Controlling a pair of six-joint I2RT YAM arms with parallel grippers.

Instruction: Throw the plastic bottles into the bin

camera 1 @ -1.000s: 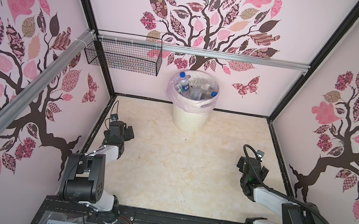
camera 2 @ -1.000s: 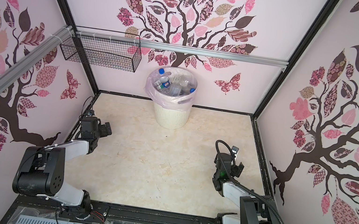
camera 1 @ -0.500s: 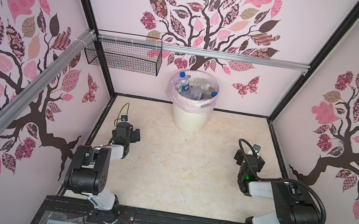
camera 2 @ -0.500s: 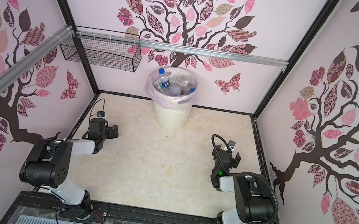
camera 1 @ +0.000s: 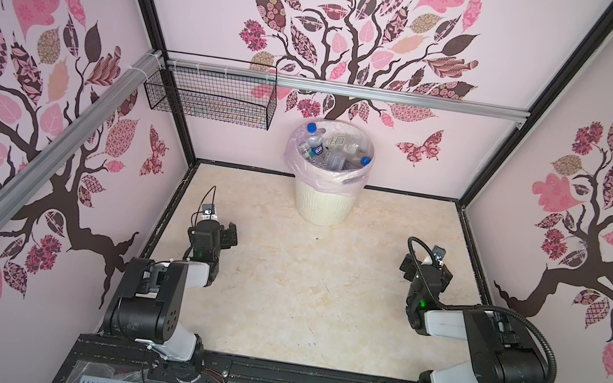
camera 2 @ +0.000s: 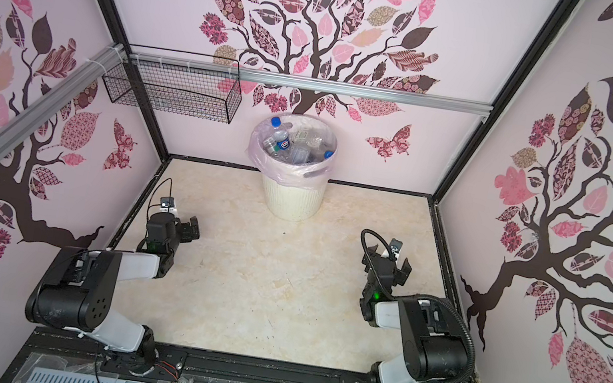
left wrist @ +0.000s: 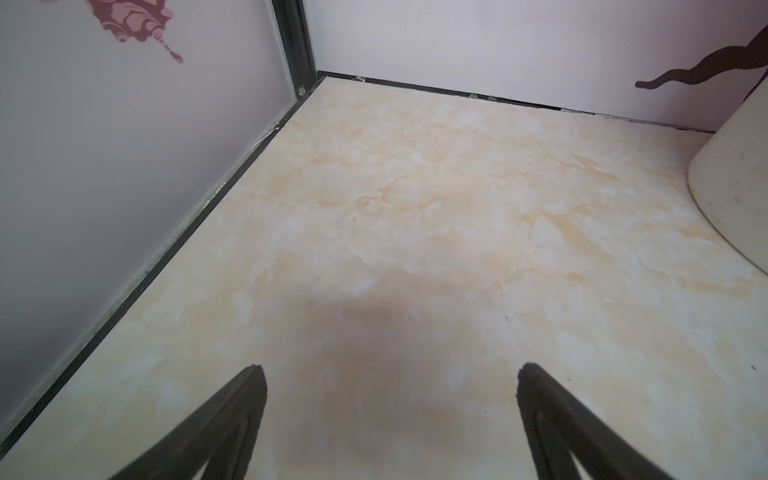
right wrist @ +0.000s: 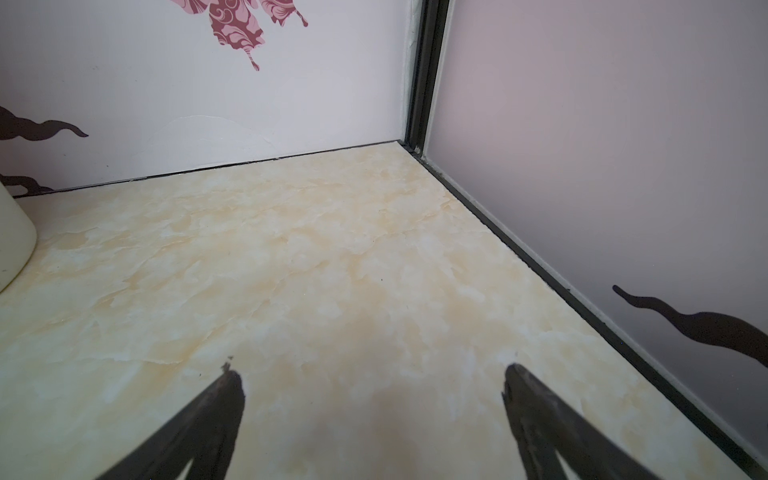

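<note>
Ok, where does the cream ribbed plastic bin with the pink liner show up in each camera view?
In a top view: cream ribbed plastic bin, upper centre, against the back wall.
In a top view: bin just left of centre.
Left wrist view: part of its wall, cut off at the frame edge.
Right wrist view: a sliver at the frame edge.
Shared landmark: black strip where floor meets back wall.

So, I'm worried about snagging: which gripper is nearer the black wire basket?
Left. The left gripper is open on the same side as the wire basket; the right gripper is open by the opposite wall.
</note>
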